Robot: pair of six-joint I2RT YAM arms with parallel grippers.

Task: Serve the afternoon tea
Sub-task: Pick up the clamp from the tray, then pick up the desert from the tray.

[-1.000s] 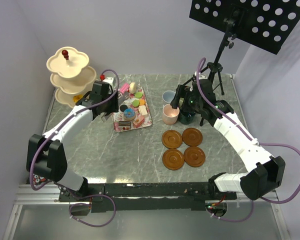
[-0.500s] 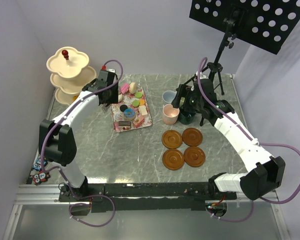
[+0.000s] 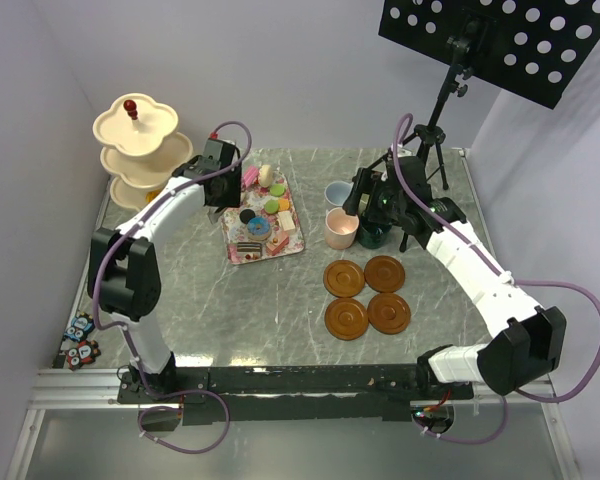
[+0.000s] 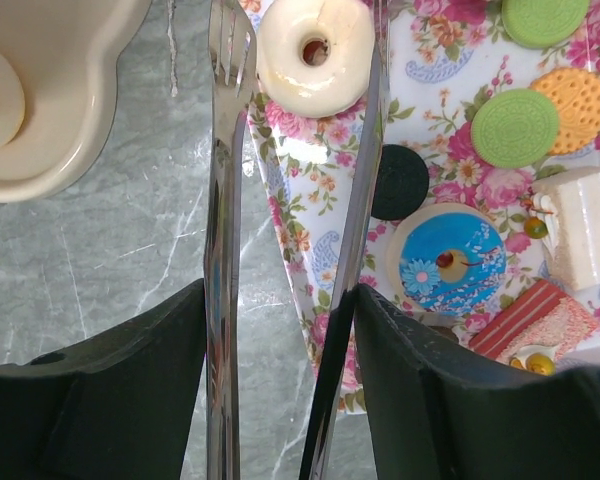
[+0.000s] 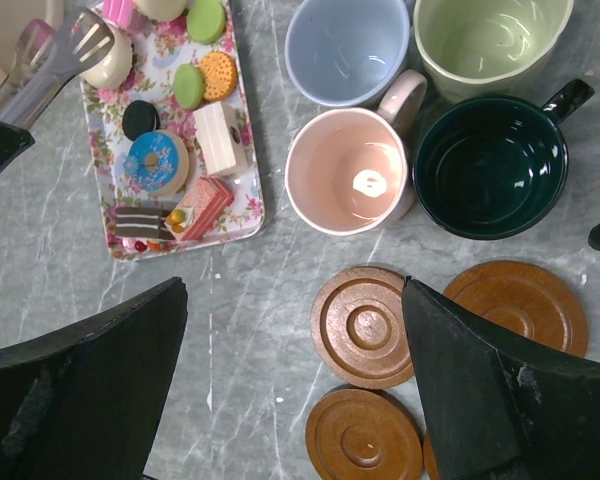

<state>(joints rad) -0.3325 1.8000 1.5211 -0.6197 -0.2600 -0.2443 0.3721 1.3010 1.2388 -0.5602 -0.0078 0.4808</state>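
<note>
- The floral tray [image 4: 300, 190] on the marbled bench [image 3: 220, 300] carries toy cakes [image 4: 445, 262]: a glossy ring doughnut [image 4: 315, 50] and flat green macarons [image 4: 515, 127].
- Four mugs [image 5: 347, 45] stand empty beside ridged round saucers [image 5: 365, 325] (the pink mug is nearest).
- The cream scalloped stand [image 3: 140, 150] is at the back left.
- The left pincer [image 4: 280, 300] pinches metal tongs [image 4: 223, 200].
- The right pincer [image 5: 295, 290] gapes wide, holding nothing.

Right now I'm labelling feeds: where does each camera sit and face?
Top: above, behind the bases, looking down on the table; both arms show.
Left wrist: straight down over the tray edge; its fingers grip tongs.
Right wrist: down over mugs and saucers; its open fingers show.
Both wrist views share the tray and tongs.
</note>
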